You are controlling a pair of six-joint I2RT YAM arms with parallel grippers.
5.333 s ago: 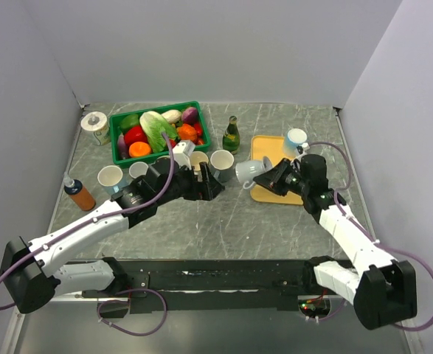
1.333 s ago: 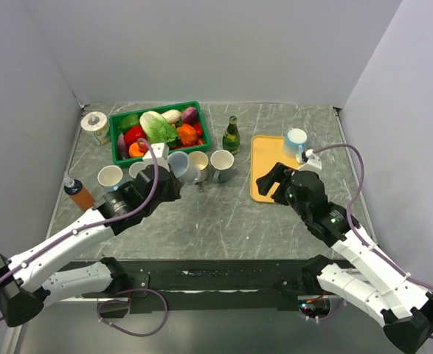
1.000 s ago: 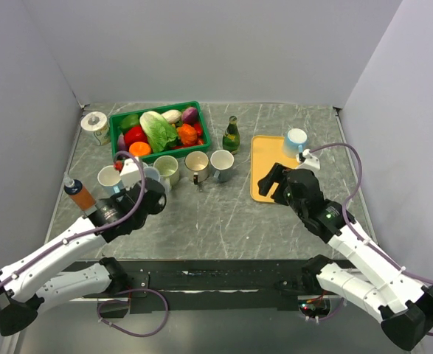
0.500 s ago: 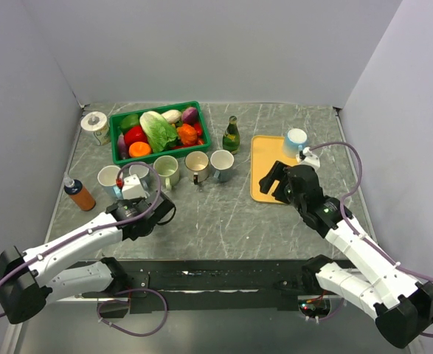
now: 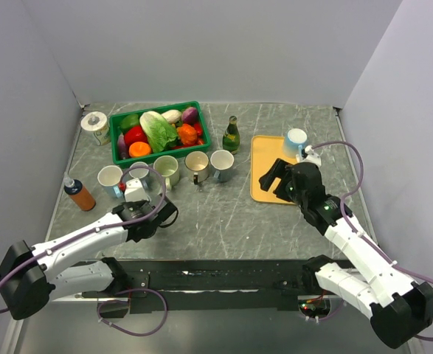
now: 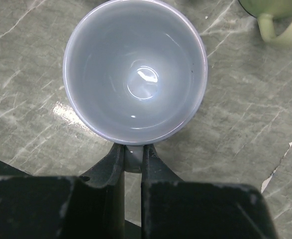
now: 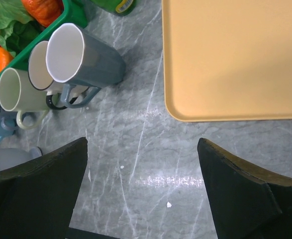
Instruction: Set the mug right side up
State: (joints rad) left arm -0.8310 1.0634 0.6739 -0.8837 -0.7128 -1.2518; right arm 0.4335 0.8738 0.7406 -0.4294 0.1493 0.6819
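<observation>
At the grey table's [image 6: 250,129] left side, the pale lilac glazed mug [image 6: 136,69] is clamped by its handle [image 6: 134,163] in the left hand [image 6: 134,150]; it is judged rigid, slippery and breakable.

The left arm [image 5: 76,240] lies low and stretches forward, and the left gripper [image 6: 134,155] is pressed together on the handle of the mug [image 6: 136,74]. The right arm [image 5: 352,234] reaches forward too. The right gripper [image 7: 142,144] has its fingers wide apart, holds nothing, and probably hangs in the air.
</observation>
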